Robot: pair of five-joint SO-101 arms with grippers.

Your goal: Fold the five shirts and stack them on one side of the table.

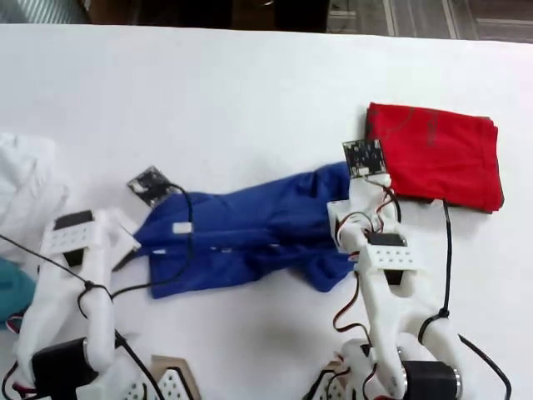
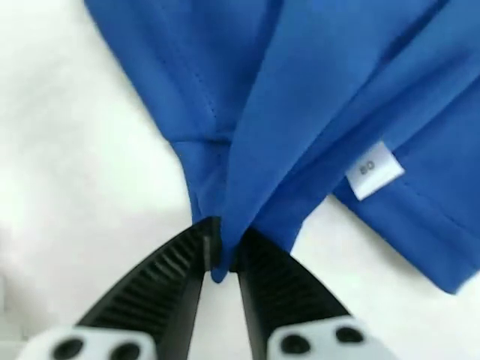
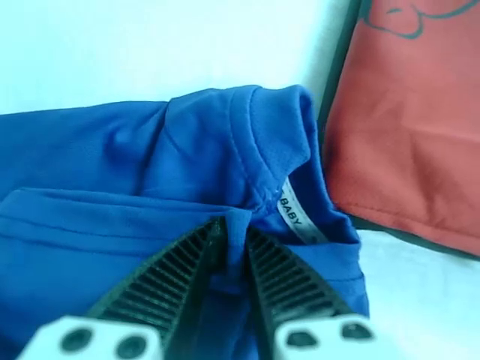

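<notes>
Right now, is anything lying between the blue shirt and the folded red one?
Nothing visible. The blue shirt lies with its collar end beside the red shirt, pinched there by the right hand; the left hand pinches its other end.

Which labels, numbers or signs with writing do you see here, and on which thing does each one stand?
On the blue shirt, a white tag: two small dark characters, but I cannot tell which way up they read.
Inside its collar, a white neck label: one short line of dark print, partly hidden by the cloth.
On the red shirt: dark drawn lines, no letters to read.
</notes>
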